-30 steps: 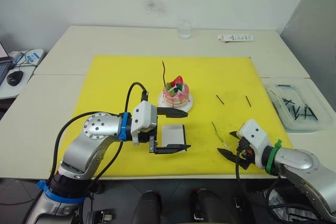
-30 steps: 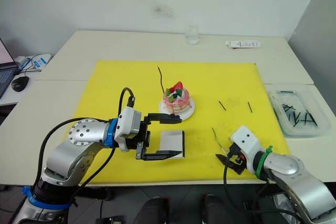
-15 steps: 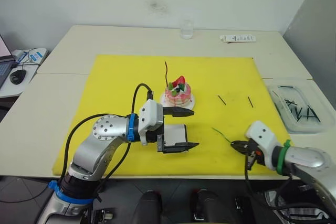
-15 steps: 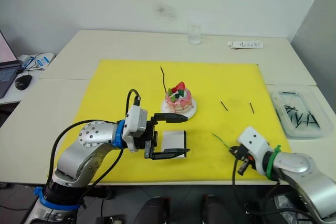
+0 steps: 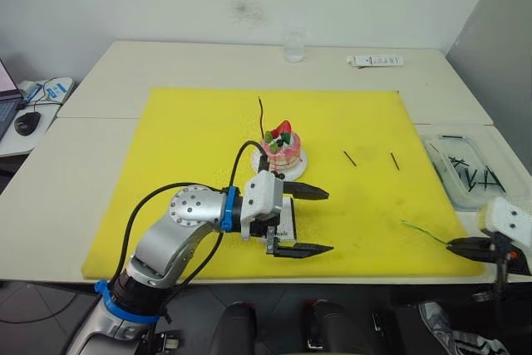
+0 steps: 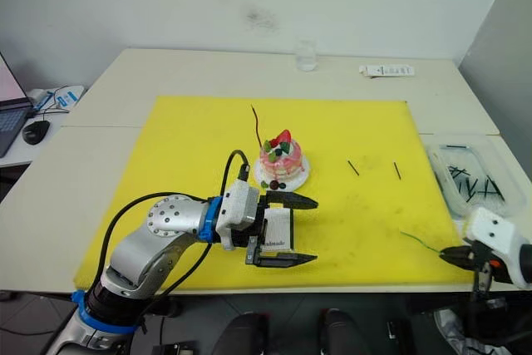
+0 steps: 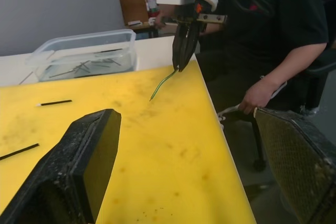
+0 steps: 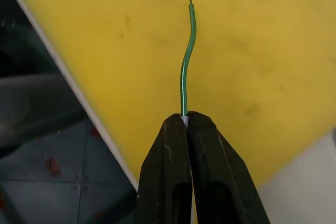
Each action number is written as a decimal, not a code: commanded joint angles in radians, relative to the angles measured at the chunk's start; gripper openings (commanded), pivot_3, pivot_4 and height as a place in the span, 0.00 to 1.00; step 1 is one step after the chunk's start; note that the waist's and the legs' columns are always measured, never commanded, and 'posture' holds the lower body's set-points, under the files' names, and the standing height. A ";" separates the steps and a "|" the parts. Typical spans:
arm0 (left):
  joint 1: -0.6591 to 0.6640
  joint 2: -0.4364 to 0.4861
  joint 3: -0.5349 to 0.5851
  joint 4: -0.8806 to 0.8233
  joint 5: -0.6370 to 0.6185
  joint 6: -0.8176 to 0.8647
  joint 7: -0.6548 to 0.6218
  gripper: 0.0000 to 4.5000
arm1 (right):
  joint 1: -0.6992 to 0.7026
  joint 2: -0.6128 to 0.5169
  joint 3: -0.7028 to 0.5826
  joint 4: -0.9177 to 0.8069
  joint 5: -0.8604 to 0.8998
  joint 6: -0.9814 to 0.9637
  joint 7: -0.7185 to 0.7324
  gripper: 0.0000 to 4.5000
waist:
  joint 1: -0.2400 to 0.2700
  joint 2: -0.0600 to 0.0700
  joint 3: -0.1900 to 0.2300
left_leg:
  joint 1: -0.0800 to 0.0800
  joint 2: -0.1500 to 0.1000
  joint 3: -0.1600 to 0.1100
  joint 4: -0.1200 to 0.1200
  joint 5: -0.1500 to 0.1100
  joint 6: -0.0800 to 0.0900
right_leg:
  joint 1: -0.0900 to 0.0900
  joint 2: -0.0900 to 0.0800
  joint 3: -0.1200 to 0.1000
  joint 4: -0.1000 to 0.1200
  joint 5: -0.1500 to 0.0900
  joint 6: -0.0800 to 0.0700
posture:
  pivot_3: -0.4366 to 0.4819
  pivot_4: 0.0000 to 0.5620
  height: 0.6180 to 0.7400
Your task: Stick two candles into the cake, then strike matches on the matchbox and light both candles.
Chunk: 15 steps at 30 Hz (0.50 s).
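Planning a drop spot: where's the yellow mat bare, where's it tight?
Bare: the yellow mat left of the cake, and the stretch between the two matches and the mat's near edge. Tight: around the cake, where the open left gripper straddles the matchbox.

We see the broad stretch of yellow mat (image 5: 191, 135) left of the cake (image 5: 280, 146) bare, and also the strip between our 2 grippers. Our left gripper (image 5: 314, 221), fingers spread wide, straddles the matchbox (image 6: 277, 230) and blocks the cake's near side. The red candle (image 5: 260, 114) stands up at the cake's far-left edge. 2 matches (image 5: 349, 158) lie right of the cake. Our right gripper (image 5: 462, 246), pinching the green candle (image 8: 186, 66), sits at the mat's near-right corner, beside the plastic tray (image 5: 465, 174).
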 commanded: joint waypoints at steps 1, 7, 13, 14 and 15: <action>-0.015 -0.013 0.005 -0.043 0.004 -0.004 0.028 1.00 | -0.005 -0.020 -0.019 0.054 -0.041 -0.080 0.034 0.00 | 0.000 0.000 0.000 | 0.000 0.000 0.000 0.000 0.000 0.000 | 0.000 0.000 0.000 0.000 0.000 0.000 | 0.48 0.27 1.00; 0.006 -0.020 -0.010 -0.044 0.014 -0.017 0.043 1.00 | -0.043 -0.034 0.024 0.107 -0.082 -0.094 0.037 0.17 | -0.002 0.001 0.000 | 0.001 -0.001 0.000 0.001 0.000 0.000 | 0.001 0.000 0.001 0.001 0.000 0.000 | 0.48 0.27 1.00; 0.026 -0.037 -0.026 -0.051 0.022 -0.021 0.062 1.00 | -0.069 -0.118 0.052 0.094 -0.116 -0.059 0.079 0.56 | -0.002 0.001 -0.001 | 0.001 -0.001 0.000 0.000 0.000 0.000 | 0.001 0.000 0.002 0.001 0.000 0.000 | 0.48 0.27 1.00; 0.027 -0.041 -0.028 -0.051 0.024 -0.021 0.064 1.00 | -0.076 -0.135 0.062 0.082 -0.116 -0.037 0.087 0.56 | -0.001 0.001 -0.001 | 0.001 -0.001 0.000 0.000 0.000 0.000 | 0.001 0.000 0.002 0.001 0.000 0.000 | 0.48 0.27 1.00; 0.028 -0.045 -0.030 -0.050 0.027 -0.022 0.066 1.00 | -0.079 -0.150 0.072 0.072 -0.115 -0.017 0.093 0.56 | -0.001 0.001 -0.001 | 0.001 -0.001 0.000 0.000 0.000 0.000 | 0.001 0.000 0.001 0.001 0.000 0.000 | 0.48 0.27 1.00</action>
